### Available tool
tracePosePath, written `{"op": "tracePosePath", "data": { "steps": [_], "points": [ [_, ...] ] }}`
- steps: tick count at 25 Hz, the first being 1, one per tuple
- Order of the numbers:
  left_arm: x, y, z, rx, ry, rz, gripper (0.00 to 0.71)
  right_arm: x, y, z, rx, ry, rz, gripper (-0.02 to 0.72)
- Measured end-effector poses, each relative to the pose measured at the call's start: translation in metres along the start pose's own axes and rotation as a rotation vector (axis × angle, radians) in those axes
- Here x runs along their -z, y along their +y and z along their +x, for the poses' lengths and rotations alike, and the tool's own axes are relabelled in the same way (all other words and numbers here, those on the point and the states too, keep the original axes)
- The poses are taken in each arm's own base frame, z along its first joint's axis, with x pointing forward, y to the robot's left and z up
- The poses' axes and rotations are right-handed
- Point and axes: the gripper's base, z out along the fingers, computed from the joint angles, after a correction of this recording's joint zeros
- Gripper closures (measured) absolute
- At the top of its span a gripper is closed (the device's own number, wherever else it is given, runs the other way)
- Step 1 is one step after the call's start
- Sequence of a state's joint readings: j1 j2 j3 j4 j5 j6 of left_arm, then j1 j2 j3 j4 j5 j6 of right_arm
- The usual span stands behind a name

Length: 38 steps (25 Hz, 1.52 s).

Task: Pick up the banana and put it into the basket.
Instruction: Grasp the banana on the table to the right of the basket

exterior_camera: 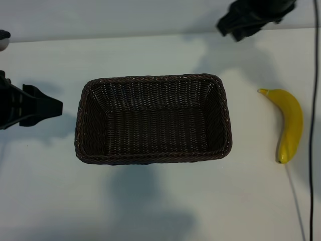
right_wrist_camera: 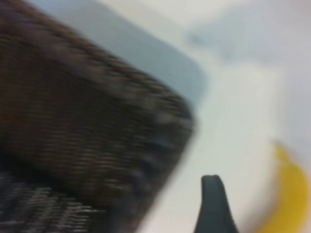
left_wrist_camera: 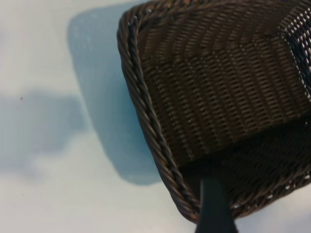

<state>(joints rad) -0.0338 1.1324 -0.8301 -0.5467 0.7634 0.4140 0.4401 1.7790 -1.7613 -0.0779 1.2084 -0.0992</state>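
We are approaching: right gripper [exterior_camera: 235, 31], fingers wide and empty, hangs beyond the basket [exterior_camera: 153, 159]; next we reach the banana [exterior_camera: 290, 125] beside it. Left gripper [exterior_camera: 50, 106] idles wide.

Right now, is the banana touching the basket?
Apart. The exterior view shows the banana lying on bare white table to the right of the basket, with a clear strip of table between them.
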Motion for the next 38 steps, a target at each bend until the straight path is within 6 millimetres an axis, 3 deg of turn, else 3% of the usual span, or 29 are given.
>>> {"op": "tracePosePath", "data": {
  "steps": [4,8,17,26,34,38],
  "points": [
    [-0.001,0.001,-0.001,0.001,-0.012,-0.007,0.21,0.0,-0.028,0.005,-0.065,0.026,0.162,0.125],
    [-0.001,0.001,-0.001,0.002,-0.015,-0.008,0.21,-0.01,-0.043,0.015,-0.133,0.07,0.148,0.121],
    [-0.001,0.001,-0.001,0.001,-0.015,-0.009,0.21,-0.065,-0.033,0.062,-0.164,0.281,0.077,0.121],
    [-0.001,0.001,-0.001,0.0,-0.018,-0.011,0.21,-0.103,-0.032,0.088,-0.256,0.242,0.06,0.121],
    [-0.001,0.001,-0.001,-0.002,-0.017,-0.013,0.21,-0.115,-0.063,0.109,-0.365,0.221,0.08,0.121],
    [-0.001,0.001,-0.001,-0.001,-0.016,-0.013,0.21,-0.12,-0.061,0.113,-0.379,0.206,0.027,0.121]
  ]
}}
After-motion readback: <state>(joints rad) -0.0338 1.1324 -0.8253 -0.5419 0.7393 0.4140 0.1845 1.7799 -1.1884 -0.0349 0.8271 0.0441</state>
